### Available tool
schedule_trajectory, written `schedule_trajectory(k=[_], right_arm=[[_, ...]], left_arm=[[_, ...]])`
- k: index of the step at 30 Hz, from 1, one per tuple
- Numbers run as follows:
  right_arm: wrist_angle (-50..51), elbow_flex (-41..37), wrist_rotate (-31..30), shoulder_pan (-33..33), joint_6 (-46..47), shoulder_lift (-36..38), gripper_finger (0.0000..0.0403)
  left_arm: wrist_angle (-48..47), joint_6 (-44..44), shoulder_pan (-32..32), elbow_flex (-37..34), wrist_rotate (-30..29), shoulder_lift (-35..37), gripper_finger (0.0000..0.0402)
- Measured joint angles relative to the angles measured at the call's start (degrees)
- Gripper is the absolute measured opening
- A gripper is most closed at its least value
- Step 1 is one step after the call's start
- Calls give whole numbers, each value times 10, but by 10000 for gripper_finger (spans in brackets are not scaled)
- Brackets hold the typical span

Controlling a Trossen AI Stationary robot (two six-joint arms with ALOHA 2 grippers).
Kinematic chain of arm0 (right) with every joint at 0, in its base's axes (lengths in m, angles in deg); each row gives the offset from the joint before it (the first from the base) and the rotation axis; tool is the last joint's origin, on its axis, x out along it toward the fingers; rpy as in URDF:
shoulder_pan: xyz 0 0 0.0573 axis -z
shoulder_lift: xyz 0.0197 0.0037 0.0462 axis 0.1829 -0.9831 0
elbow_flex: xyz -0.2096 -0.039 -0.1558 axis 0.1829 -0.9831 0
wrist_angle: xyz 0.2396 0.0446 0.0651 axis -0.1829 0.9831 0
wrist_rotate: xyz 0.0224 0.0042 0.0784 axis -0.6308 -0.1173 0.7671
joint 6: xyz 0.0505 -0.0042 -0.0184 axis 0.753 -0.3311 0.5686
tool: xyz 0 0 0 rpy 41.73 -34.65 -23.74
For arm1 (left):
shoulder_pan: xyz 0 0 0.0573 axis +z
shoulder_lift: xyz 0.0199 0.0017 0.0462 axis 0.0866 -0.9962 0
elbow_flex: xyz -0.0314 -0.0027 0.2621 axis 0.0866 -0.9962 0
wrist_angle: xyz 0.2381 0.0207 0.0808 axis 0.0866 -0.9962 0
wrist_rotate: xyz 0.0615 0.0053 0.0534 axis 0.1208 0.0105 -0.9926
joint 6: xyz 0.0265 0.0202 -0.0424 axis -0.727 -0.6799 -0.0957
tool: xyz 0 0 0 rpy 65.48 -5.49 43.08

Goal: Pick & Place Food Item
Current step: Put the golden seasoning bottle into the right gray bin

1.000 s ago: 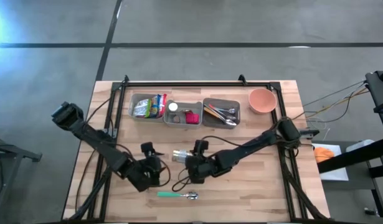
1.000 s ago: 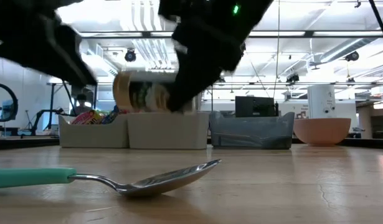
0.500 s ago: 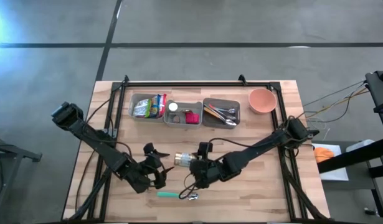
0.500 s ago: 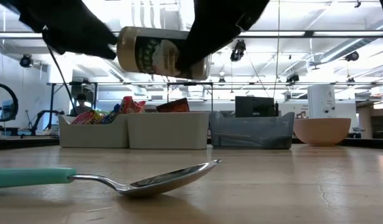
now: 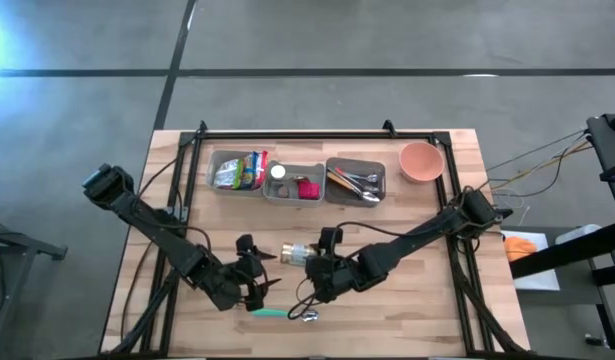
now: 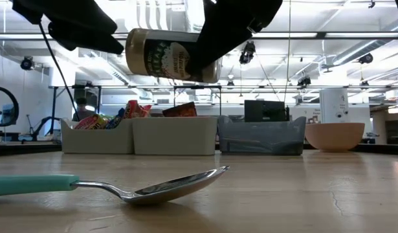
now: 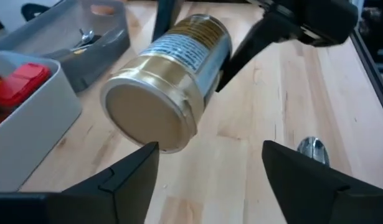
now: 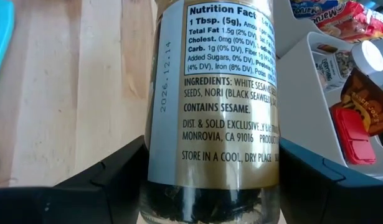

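Jar: seasoning jar (image 5: 296, 251) lies on its side in mid-air above the table (image 5: 427, 300), clear of the wood, between my two pincers.
Right pincer: my right gripper (image 5: 312, 262) is clamped across the jar's body, near the clear base end; the label sits between my fingers (image 8: 101, 186).
Left pincer: my left gripper (image 5: 261, 273) hangs just beside the gold lid (image 7: 151, 118), jaws spread wide, holding nothing.
Handling: glass-like, stiff and smooth, so I judge it slippery and breakable if dropped; contents look light and loose.
Hold: best taken across the labelled body, not the lid, which could turn.
Nearby: spoon (image 5: 285, 314) lies on the wood below; bins (image 5: 296, 181) stand at the far edge.
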Motion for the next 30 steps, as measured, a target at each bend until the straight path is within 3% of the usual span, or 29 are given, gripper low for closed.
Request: schedule_trajectory(k=[7, 9, 18, 22, 30], right_arm=[[5, 0, 1, -4, 0, 0, 274], [5, 0, 3, -7, 0, 1, 274], [-16, 0, 14, -23, -11, 14, 274], [-61, 0, 49, -26, -38, 14, 274], [-77, 0, 56, -31, -56, 15, 274]], left_arm=[[1, -41, 3, 0, 5, 0, 384], [1, -45, 4, 0, 3, 0, 394], [3, -133, 3, 0, 3, 0, 342], [32, -178, 3, 1, 5, 0, 338], [112, -279, -15, 0, 12, -1, 337]])
